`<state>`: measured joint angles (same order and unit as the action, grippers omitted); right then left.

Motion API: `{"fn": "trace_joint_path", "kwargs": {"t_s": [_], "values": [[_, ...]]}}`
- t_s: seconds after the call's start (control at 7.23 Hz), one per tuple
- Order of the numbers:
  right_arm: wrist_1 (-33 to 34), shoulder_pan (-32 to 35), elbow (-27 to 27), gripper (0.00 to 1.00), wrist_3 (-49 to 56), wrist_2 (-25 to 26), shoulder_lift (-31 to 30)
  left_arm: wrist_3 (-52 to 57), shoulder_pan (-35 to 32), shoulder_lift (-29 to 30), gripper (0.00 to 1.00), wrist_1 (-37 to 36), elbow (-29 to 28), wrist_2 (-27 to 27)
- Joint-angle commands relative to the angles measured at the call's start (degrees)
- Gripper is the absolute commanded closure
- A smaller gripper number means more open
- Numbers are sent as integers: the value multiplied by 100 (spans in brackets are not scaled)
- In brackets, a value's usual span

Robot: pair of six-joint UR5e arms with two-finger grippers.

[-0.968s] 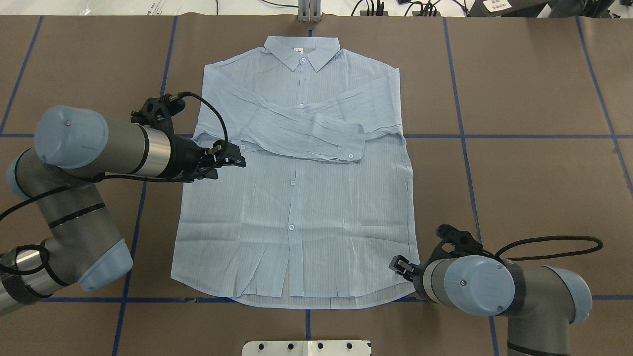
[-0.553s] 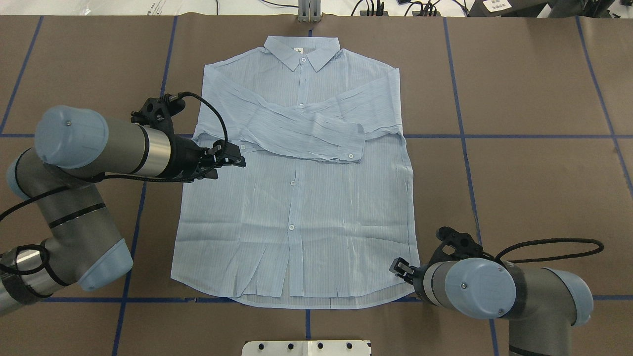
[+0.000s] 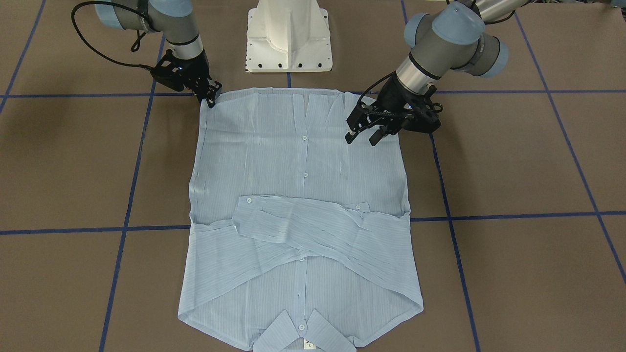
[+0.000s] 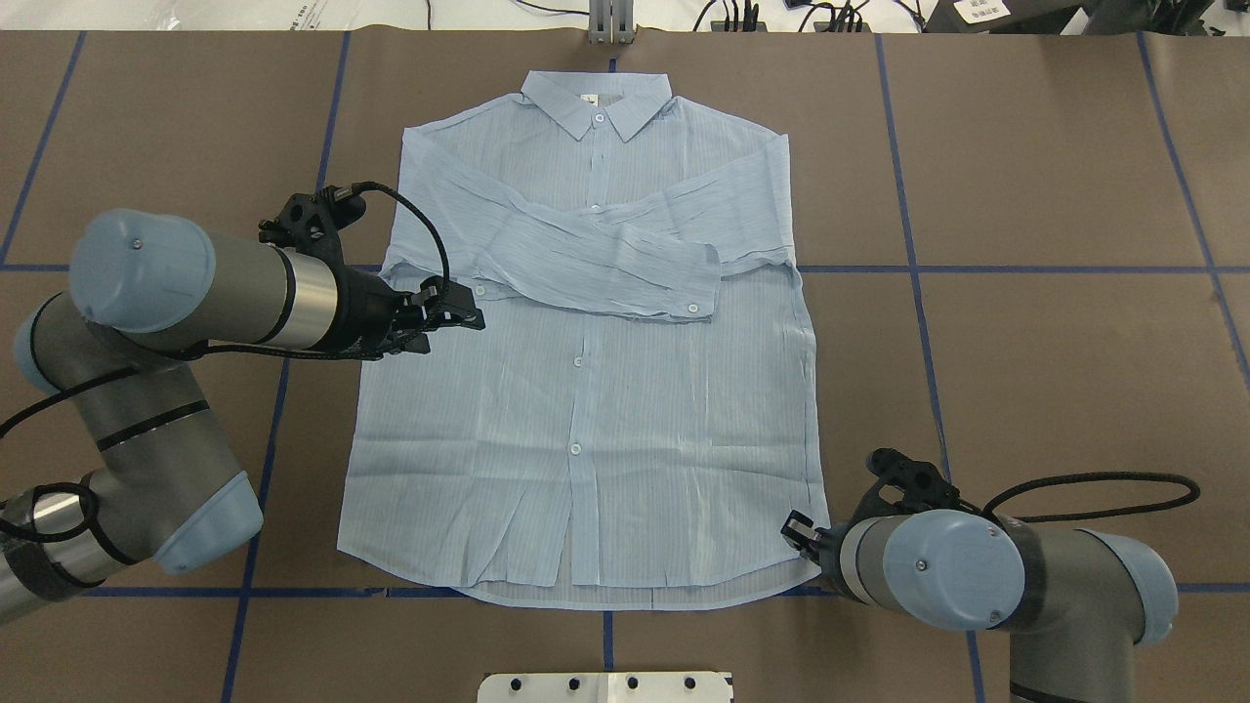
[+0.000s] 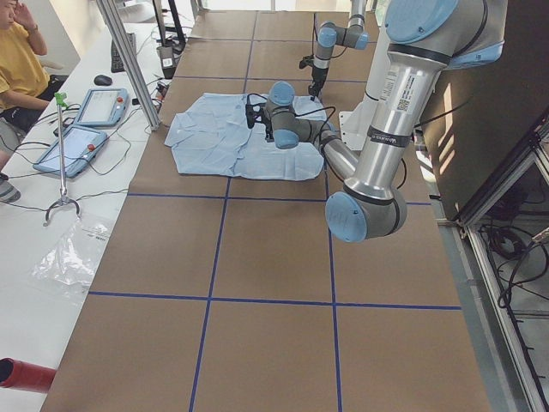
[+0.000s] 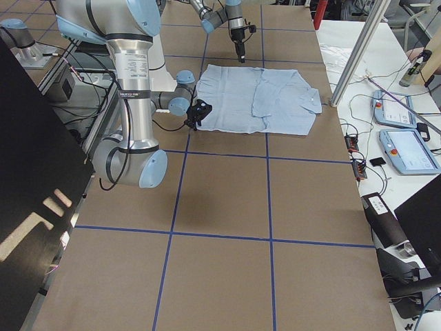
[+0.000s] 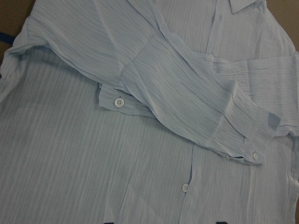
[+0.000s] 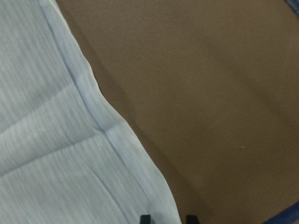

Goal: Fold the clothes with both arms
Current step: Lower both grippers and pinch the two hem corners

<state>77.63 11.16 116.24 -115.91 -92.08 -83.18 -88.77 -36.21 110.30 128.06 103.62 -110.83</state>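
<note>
The pale-blue shirt [image 4: 586,410] lies flat and front up on the brown table, collar at the far side, with both sleeves crossed over the chest [image 7: 187,107]. My left gripper [image 4: 469,317] is open and empty, hovering above the shirt's left side near a sleeve cuff; it also shows in the front view [image 3: 361,140]. My right gripper [image 4: 796,532] is low at the hem's right corner [image 3: 211,100]. In the right wrist view its fingertips [image 8: 145,218] stand a little apart, straddling the shirt's side edge [image 8: 117,140].
The white pedestal base [image 3: 288,39] stands at the near table edge behind the hem. Blue tape lines [image 4: 908,264] cross the brown table cover. Tablets [image 5: 99,107] and a seated operator [image 5: 21,69] are beyond the far edge, and a metal post [image 4: 610,24] stands behind the collar.
My right gripper has shifted slightly toward the robot and outward at the hem's right corner. The left arm and the shirt have not moved.
</note>
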Motion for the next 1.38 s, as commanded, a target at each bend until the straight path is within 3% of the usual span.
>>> {"fn": "trace_joint_path", "kwargs": {"t_s": [0.0, 0.28, 0.55, 0.69, 0.97, 1.24], "values": [[137, 1, 30, 100, -10, -3, -5, -9, 0, 0, 21, -44, -18, 0], [523, -8, 275, 100, -2, -12, 4, -9, -9, -35, 21, -167, 0, 18], [587, -17, 329, 100, -1, -21, 4, -35, 61, -395, 20, -883, 227, 664], [587, -17, 329, 100, -1, -21, 13, -18, 140, -717, 20, -1088, 437, 729], [587, -52, 329, 100, -1, -12, 13, -35, 700, -1673, 20, -1125, 1148, 1149], [587, -52, 329, 100, -1, -12, 21, -403, 1254, -1827, 21, -1160, 1274, 1248]]}}
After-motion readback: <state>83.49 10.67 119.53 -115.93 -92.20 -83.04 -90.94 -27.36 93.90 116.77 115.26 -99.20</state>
